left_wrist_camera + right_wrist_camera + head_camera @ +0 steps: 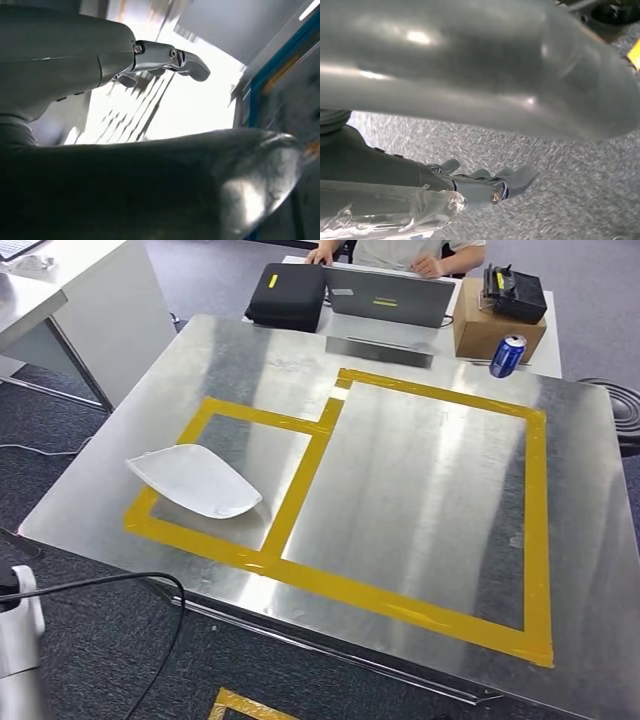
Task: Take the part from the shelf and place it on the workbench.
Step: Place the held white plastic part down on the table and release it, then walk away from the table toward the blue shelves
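The white leaf-shaped curved part (195, 480) lay on the shiny metal workbench (423, 480), across the smaller yellow tape rectangle (226, 480), long axis running left-right, sharper tip leftward. Left hand (166, 60) and right hand (486, 185) hung fingers apart, holding nothing; both views blurred.

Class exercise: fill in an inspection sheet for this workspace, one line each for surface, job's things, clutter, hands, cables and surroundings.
Surface: metal workbench marked with yellow tape rectangles.
Job's things: white curved part lies on the workbench, over the smaller tape rectangle's edge.
Clutter: nothing seen on the workbench.
Hands: left hand and right hand hold nothing, fingers apart.
Cables: black cable hangs in front of the near edge.
Surroundings: far table with black case, laptop, cardboard box and blue can; a person sits behind.
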Motion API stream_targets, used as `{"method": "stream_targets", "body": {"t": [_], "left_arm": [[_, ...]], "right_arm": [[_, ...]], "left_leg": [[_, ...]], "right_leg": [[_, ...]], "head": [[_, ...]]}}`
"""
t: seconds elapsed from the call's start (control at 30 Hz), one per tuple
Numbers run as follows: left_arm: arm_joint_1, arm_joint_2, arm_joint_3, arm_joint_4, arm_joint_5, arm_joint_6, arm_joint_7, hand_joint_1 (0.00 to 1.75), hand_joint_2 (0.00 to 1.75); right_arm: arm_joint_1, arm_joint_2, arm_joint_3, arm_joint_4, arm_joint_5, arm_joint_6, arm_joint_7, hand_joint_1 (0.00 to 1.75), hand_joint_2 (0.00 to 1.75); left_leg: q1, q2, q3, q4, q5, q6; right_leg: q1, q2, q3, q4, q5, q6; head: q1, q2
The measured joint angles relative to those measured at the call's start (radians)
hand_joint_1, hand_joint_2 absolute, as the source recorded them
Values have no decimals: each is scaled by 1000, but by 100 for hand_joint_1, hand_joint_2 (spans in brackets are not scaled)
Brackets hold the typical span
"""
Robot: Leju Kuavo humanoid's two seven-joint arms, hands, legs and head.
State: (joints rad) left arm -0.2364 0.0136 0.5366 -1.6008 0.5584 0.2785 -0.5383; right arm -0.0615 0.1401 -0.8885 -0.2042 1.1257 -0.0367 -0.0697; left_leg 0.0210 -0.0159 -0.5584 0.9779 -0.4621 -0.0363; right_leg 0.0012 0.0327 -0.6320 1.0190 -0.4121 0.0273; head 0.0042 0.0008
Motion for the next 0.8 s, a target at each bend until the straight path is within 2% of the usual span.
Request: {"method": "stream_targets", "body": {"t": [0.07, 0.1, 0.2, 0.27, 0.33, 0.47, 0.6, 0.67, 0.8], "left_arm": [[29, 13, 113, -8, -111, 147, -97, 0, 0], [51, 18, 173, -17, -143, 177, -122, 0, 0], [117, 14, 364, -63, -237, 173, -137, 0, 0], [149, -5, 480, -117, -370, 154, -137, 0, 0], [192, -30, 565, -186, -521, 185, -138, 0, 0], [315, -75, 603, -269, -734, 370, -138, 0, 0], [373, -110, 619, -292, -907, 419, -138, 0, 0], [394, -116, 650, -277, -1145, 421, -138, 0, 0], [443, -114, 696, -175, -1818, 419, -137, 0, 0]], "right_arm": [[2, 2, -17, 0, -26, -5, 3, 0, 0], [3, 2, -27, 0, -40, -4, 3, 0, 0], [9, 4, -62, 0, -80, 5, 2, 0, 0], [10, 4, -85, 0, -98, 9, -1, 0, 0], [10, 4, -105, 0, -107, 9, -8, 0, 0], [12, 5, -134, 0, -116, 8, -32, 0, 0], [8, 6, -152, 0, -119, 0, -45, 0, 0], [8, 8, -158, 0, -110, -14, -45, 0, 0], [11, 11, -159, 0, -88, -28, -39, 0, 0]], "left_leg": [[1, 0, 1, 0, -1, -2], [1, 1, 2, -1, -2, -3], [1, 1, 3, -1, -3, -4], [2, 0, 3, -1, -4, -5], [1, 0, 4, -1, -5, -5], [0, 0, 7, -1, -8, -3], [1, -2, 9, -1, -8, -2], [0, -1, 11, -1, -10, -1], [-2, -1, 13, -1, -12, 0]], "right_leg": [[0, 1, 1, 1, -1, -2], [1, 1, 1, 1, -3, -3], [2, 0, 2, 1, -5, -5], [3, -1, 3, 0, -6, -6], [2, -1, 4, 0, -7, -5], [1, -1, 6, 0, -8, -4], [1, -3, 10, -1, -9, -5], [0, -2, 12, -1, -10, -4], [-2, -2, 14, -1, -11, -2]], "head": [[0, 0], [0, 0], [0, 0], [0, 0], [0, 0], [0, 0], [0, 0], [0, 0], [0, 0]]}}
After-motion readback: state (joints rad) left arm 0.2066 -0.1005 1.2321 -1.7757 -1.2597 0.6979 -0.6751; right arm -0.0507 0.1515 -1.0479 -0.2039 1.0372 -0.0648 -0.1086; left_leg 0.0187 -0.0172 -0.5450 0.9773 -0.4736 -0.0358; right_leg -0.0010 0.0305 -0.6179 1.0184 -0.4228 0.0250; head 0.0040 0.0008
